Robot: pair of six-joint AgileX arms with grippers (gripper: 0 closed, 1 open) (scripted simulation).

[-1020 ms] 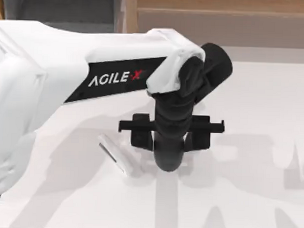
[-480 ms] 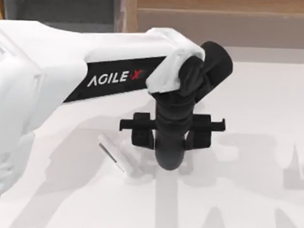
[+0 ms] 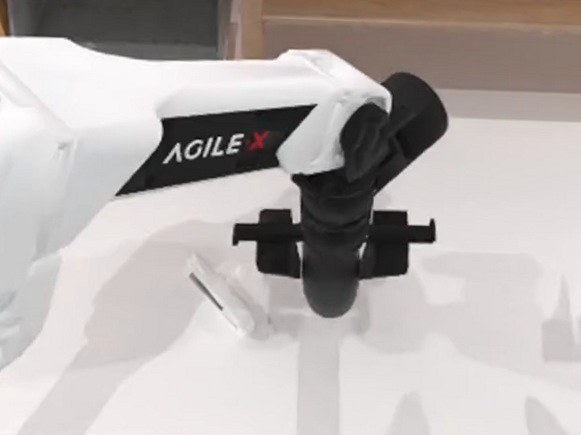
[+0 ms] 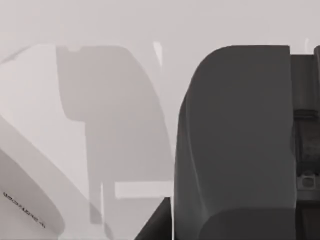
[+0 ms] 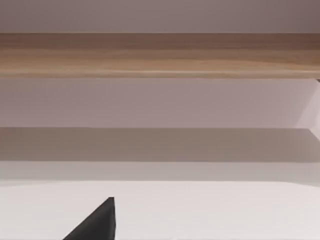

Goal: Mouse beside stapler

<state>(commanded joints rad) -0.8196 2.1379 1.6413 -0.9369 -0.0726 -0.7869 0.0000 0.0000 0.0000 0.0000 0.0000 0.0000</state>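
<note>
Left gripper point(image 3: 332, 276) moved a bit up and right in top view. Bigger gap now seen between gripper and stapler point(image 3: 221, 293). Stapler's near end still uncovered. Shadow at table's point(image 3: 495, 377) far right still thin and pointed.

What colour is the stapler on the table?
White, with a thin dark slot along one side; clearest in the top view.

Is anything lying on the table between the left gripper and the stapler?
Nothing visible: in the top view, bare table separates the left gripper from the stapler, which lies just to its left.
</note>
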